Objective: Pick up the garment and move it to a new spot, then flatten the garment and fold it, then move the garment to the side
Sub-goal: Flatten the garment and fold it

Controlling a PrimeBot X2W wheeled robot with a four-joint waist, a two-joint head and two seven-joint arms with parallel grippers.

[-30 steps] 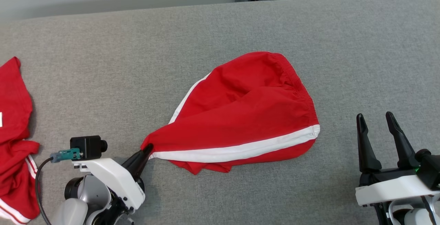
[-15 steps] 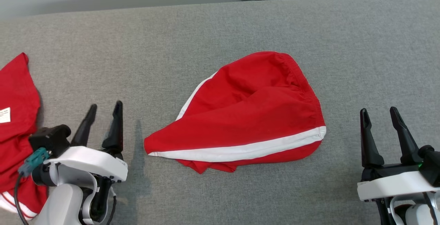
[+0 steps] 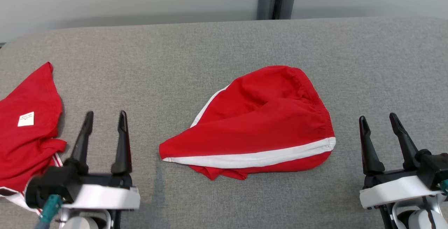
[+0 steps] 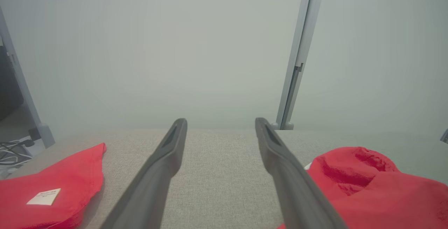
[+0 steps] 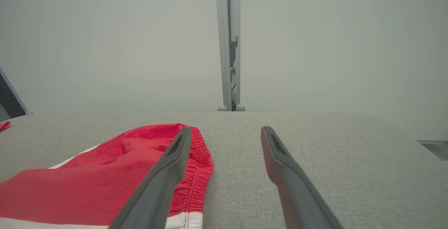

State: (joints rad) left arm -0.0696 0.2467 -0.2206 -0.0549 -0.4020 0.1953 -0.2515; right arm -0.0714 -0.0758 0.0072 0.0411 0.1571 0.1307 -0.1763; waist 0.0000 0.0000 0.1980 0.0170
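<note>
The red shorts (image 3: pixel 259 124) lie rumpled in the middle of the grey padded table (image 3: pixel 175 54). Their white stripe (image 3: pixel 252 159) runs along the near side and the elastic waistband (image 3: pixel 315 99) is toward the robot's right. The left gripper (image 3: pixel 105 113) has its fingers spread and empty, between the shorts and a second red garment (image 3: pixel 28 145) at the table's left end. The right gripper (image 3: pixel 378 117), also spread and empty, sits just past the waistband end. The head view gives the shorts' whole outline. The left wrist view adds loose cables (image 4: pixel 12 152) beyond the table's edge. The right wrist view brings the gathered waistband close beside one finger, with a grey post (image 5: pixel 229 47) behind.
</note>
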